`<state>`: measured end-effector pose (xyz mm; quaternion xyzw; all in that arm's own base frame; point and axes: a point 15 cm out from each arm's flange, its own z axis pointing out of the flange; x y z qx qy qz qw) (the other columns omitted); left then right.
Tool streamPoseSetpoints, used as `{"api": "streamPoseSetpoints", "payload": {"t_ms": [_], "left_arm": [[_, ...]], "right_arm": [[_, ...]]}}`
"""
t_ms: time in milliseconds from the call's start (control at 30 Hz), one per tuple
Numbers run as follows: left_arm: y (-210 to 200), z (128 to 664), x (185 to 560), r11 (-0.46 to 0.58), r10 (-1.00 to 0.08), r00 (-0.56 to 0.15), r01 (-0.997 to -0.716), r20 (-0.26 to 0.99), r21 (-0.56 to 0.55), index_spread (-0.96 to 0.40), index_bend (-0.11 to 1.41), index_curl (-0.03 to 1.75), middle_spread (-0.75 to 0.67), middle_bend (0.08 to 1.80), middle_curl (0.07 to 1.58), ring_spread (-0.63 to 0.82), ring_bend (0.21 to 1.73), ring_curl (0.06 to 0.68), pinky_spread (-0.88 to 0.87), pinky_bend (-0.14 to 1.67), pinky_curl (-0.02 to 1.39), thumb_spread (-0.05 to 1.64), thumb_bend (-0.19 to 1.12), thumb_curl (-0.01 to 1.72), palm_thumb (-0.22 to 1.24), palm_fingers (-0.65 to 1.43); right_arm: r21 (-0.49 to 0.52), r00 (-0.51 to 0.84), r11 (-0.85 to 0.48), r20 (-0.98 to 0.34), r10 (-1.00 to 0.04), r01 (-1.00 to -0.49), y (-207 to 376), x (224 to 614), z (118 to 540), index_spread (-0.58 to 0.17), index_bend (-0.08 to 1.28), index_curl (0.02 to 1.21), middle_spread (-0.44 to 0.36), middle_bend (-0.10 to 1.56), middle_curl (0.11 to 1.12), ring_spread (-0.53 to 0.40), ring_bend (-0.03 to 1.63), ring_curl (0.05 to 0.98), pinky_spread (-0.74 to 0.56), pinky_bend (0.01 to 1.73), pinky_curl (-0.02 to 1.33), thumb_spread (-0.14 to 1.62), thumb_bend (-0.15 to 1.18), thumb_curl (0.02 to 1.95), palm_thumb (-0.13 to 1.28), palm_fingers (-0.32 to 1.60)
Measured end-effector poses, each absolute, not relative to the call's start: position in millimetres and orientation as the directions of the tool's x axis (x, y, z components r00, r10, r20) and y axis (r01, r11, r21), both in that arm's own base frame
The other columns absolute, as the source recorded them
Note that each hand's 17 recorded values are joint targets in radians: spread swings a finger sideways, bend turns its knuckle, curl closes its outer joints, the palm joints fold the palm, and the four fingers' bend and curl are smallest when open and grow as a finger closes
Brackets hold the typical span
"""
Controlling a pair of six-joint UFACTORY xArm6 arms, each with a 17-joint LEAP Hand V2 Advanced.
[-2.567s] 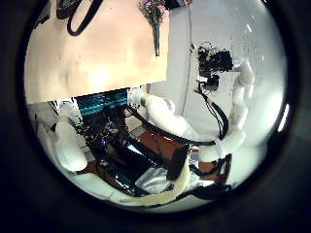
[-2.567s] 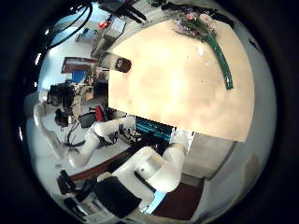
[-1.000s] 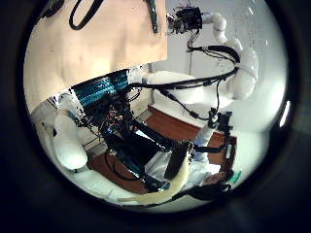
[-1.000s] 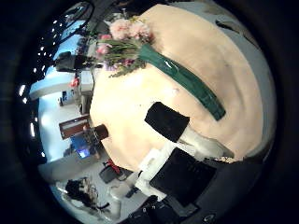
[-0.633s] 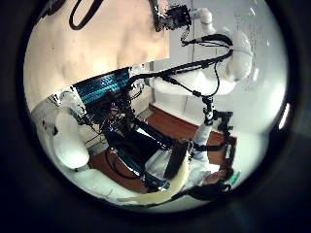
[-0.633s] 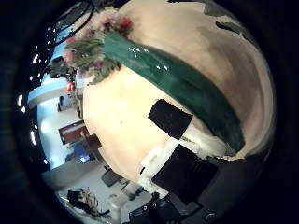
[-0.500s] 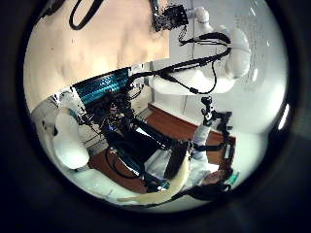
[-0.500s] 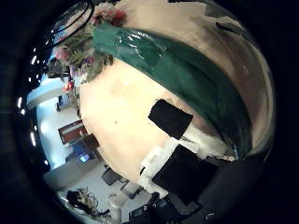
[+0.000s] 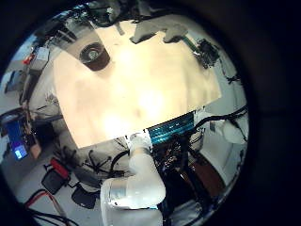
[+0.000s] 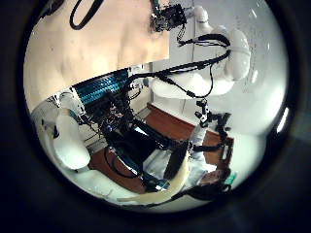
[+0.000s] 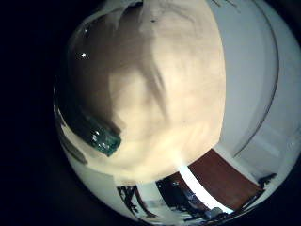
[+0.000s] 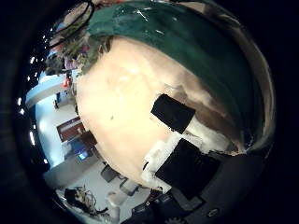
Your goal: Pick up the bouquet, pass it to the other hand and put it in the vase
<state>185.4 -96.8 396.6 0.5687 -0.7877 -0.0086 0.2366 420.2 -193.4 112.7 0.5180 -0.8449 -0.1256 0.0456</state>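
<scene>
The bouquet, flowers (image 12: 67,49) in a long wrapper (image 12: 182,51), lies on the table and fills much of the right thumb side palm view, so it is close under my right hand. One of that hand's fingers (image 12: 173,113) stands straight beside the wrapper, not curled round it. The wrapper's stem end (image 11: 100,138) shows in the right little finger side palm view.
The wooden table (image 9: 141,89) has a straight edge with an equipment rack (image 9: 171,129) below it. My right arm (image 10: 219,63) reaches over the table's edge. Chairs and gear stand on the floor (image 10: 155,160) beside the table.
My right hand has come down onto the bouquet: the wrapper grew from a thin strip to filling much of its view. The left hand's view has hardly shifted.
</scene>
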Motion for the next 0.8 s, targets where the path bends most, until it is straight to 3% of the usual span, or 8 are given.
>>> {"api": "streamPoseSetpoints", "payload": {"t_ms": [200, 267, 400, 533, 633, 800], "left_arm": [[-100, 397, 188, 0.353, -0.897, -0.237, -0.891, 0.373, 0.285, 0.07, 0.18, 0.32, 0.44, 0.18, 0.28, 0.60, 0.43, 0.207, 0.69, 0.35, 0.17, 1.06, -0.02, 0.28, 0.03, -0.02], [-102, 397, 187, 0.357, -0.895, -0.239, -0.889, 0.376, 0.287, 0.08, 0.18, 0.32, 0.44, 0.18, 0.28, 0.60, 0.42, 0.207, 0.69, 0.35, 0.17, 1.06, -0.02, 0.28, 0.03, -0.02], [-103, 398, 187, 0.361, -0.894, -0.241, -0.888, 0.378, 0.286, 0.08, 0.18, 0.33, 0.44, 0.18, 0.28, 0.60, 0.42, 0.207, 0.69, 0.34, 0.17, 1.06, -0.02, 0.28, 0.03, -0.01], [-104, 398, 186, 0.362, -0.893, -0.243, -0.887, 0.378, 0.286, 0.08, 0.18, 0.34, 0.44, 0.18, 0.28, 0.60, 0.41, 0.207, 0.69, 0.34, 0.17, 1.06, -0.02, 0.28, 0.03, -0.01], [-104, 398, 185, 0.365, -0.892, -0.244, -0.886, 0.379, 0.287, 0.08, 0.19, 0.34, 0.44, 0.18, 0.28, 0.60, 0.41, 0.207, 0.69, 0.33, 0.17, 1.06, -0.02, 0.28, 0.03, -0.01], [-105, 398, 186, 0.365, -0.892, -0.244, -0.886, 0.381, 0.287, 0.08, 0.19, 0.35, 0.44, 0.18, 0.28, 0.60, 0.40, 0.207, 0.68, 0.33, 0.17, 1.06, -0.02, 0.28, 0.03, 0.00]], "right_arm": [[0.261, -0.432, 0.412, -0.020, -0.902, -0.873, -197, 418, 112, -0.292, 0.24, 0.47, -0.114, 0.62, 0.54, -0.233, 1.03, 0.340, -0.21, 0.79, 0.02, 1.07, 0.01, 0.42, 0.66, 0.91], [0.261, -0.418, 0.404, 0.003, -0.909, -0.877, -198, 417, 114, -0.338, 0.31, 0.51, -0.145, 0.67, 0.57, -0.250, 1.06, 0.364, -0.33, 0.87, 0.05, 1.05, 0.02, 0.45, 0.74, 1.15], [0.263, -0.398, 0.393, 0.038, -0.917, -0.881, -200, 412, 114, -0.379, 0.53, 0.63, -0.175, 0.80, 0.64, -0.246, 1.10, 0.418, -0.40, 1.01, 0.12, 1.03, 0.03, 0.48, 0.85, 1.31], [0.216, -0.398, 0.397, 0.041, -0.917, -0.892, -200, 412, 119, -0.382, 0.74, 0.74, -0.176, 0.98, 0.72, -0.237, 1.20, 0.475, -0.36, 1.21, 0.22, 1.02, 0.05, 0.53, 0.97, 1.32], [0.114, -0.399, 0.401, 0.040, -0.916, -0.909, -203, 419, 130, -0.361, 0.88, 0.81, -0.176, 1.08, 0.77, -0.232, 1.26, 0.518, -0.31, 1.33, 0.28, 1.02, 0.07, 0.57, 1.03, 1.28], [-0.012, -0.400, 0.400, 0.041, -0.916, -0.917, -209, 419, 171, -0.323, 1.01, 0.86, -0.162, 1.20, 0.80, -0.225, 1.34, 0.574, -0.26, 1.44, 0.35, 0.98, 0.10, 0.65, 1.11, 1.23]]}}
